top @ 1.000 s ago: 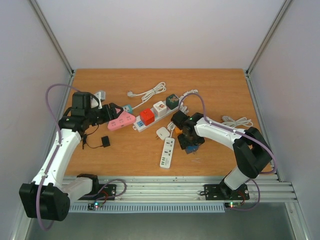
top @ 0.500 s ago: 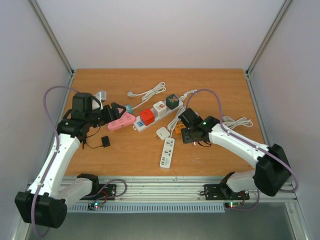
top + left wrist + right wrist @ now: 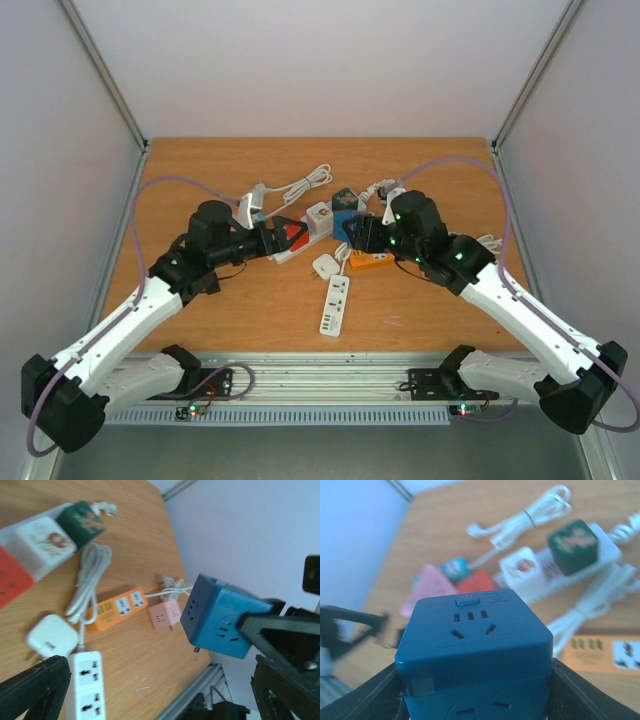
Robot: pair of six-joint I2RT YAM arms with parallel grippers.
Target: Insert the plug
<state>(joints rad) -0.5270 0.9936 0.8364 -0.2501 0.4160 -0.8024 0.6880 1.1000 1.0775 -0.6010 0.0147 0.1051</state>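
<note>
Presently the right end effector is clamped on the blue cube plug, one finger pressed against each side. It holds the cube off the bench, between the two arms. One metal pin shows on the cube's underside in the left wrist view.

Left end effector: jaws spread wide, nothing between them, facing the blue cube.

Surroundings noted:
- White power strip, carrying a red cube, a white cube and a green cube in a row.
- Orange strip, with a small pink cube just beside its end.
- White socket strip nearer the arm bases, a white adapter close by its far end.
- Bundled white cable lying between the power strip and the orange strip; a second coiled cable farther back.

Markings: the white cube bears a reddish motif and the green cube a pale pattern. The blue cube shows a small button above its socket face. All lettering is too blurred to read.
</note>
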